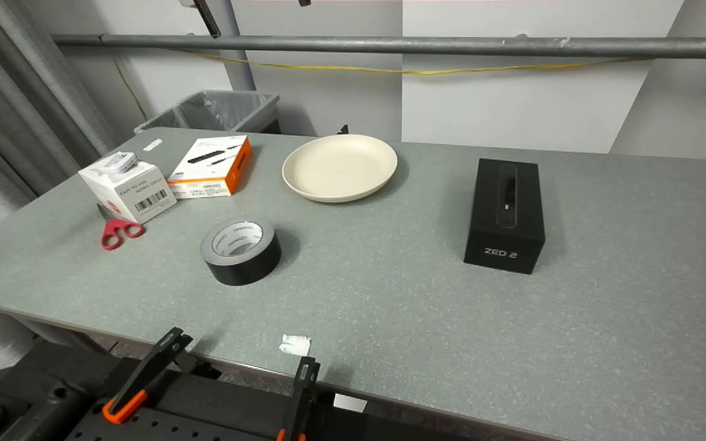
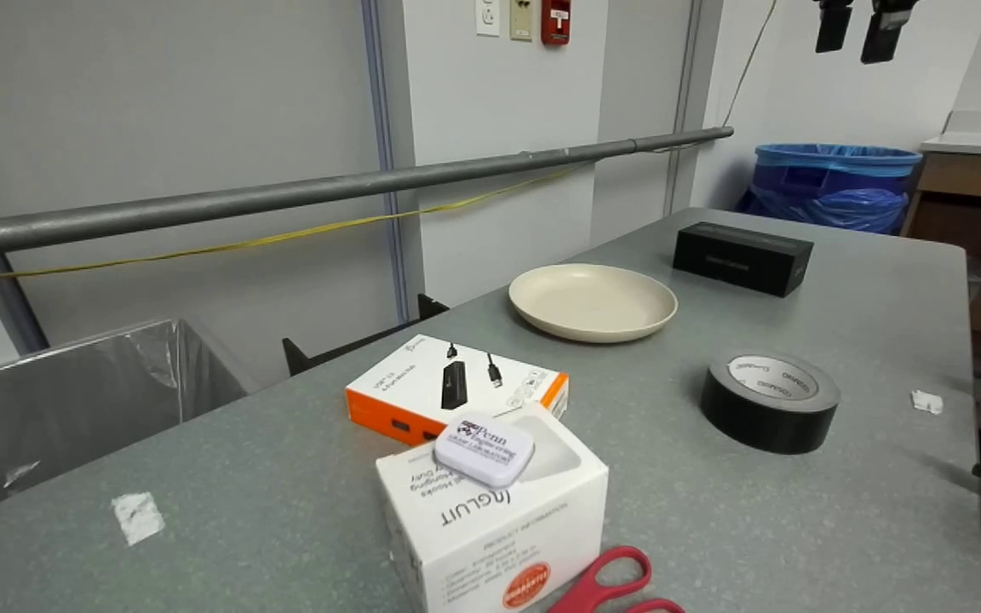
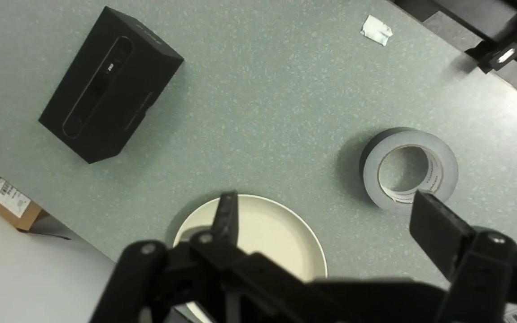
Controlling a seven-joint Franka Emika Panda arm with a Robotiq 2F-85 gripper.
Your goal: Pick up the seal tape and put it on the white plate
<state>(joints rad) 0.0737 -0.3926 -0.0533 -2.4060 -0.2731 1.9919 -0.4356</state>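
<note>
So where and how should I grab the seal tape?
I'd probably pinch the seal tape by its ring wall from above, one of the fingers in the hole, the other outside: it lies flat, hole up, apart from the white plate.

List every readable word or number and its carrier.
Black rectangular cardboard box:
"ZED 2"
White rounded case:
"Penn Engineering GRASP LABORATORY"
Flat white and orange cardboard box:
"USB"
"4-Port Mini Hub"
Squarish white cardboard box:
"GLUIT"
"Hooks"
"Hanging"
"EASY TO USE"
"WORKS GREAT"
"PRODUCT INFORMATION"
Too small or blurred: remaining print, including inside the black ring-shaped tape roll.
</note>
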